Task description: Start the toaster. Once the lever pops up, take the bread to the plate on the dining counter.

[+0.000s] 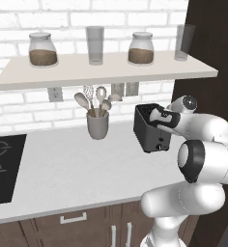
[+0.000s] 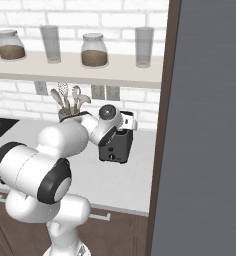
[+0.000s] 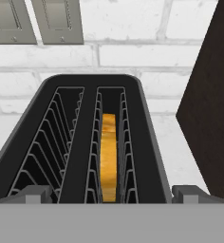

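The toaster point(image 1: 149, 130) stands on the counter point(image 1: 72, 169) at the centre right of the left base view, just right of the utensil cup point(image 1: 97, 124), below the shelf point(image 1: 101, 72) of jars. In the hand view its two slots fill the middle of the frame; the bread point(image 3: 108, 156) sits upright, edge-on, in the right slot. The fingers point(image 3: 111, 193) show at the bottom corners, spread wide across the toaster's near end and holding nothing. Two light switches point(image 3: 35, 21) sit at the upper left.
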